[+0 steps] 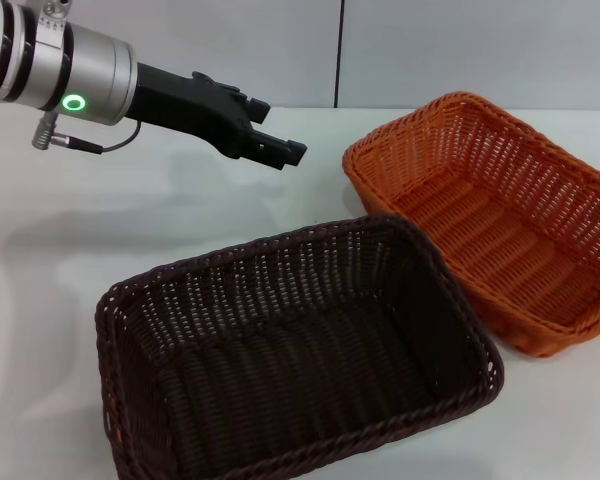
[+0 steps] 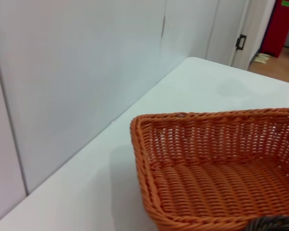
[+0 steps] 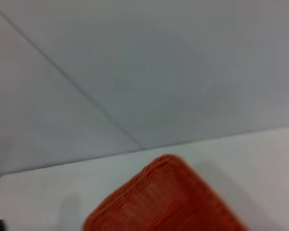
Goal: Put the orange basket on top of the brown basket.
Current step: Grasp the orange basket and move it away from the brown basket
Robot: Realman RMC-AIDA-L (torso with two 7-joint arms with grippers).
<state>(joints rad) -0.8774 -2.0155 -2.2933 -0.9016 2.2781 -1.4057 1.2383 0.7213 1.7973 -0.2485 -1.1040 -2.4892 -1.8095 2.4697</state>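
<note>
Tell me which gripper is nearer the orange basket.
Left. The left gripper hangs above the table just off the orange basket at its left end, not touching it. The right gripper shows in no view, so its distance cannot be judged.

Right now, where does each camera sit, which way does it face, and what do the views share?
Head view: above, looking forward and down at the brown basket, orange basket and white table; the left gripper hovers over the table, left of the orange basket.
Left wrist view: low, facing the orange basket's end and the wall; no robot parts show.
Right wrist view: facing the wall above an orange basket corner; a black tip of the left gripper shows at the lower left edge.
Shared: the orange basket.
</note>
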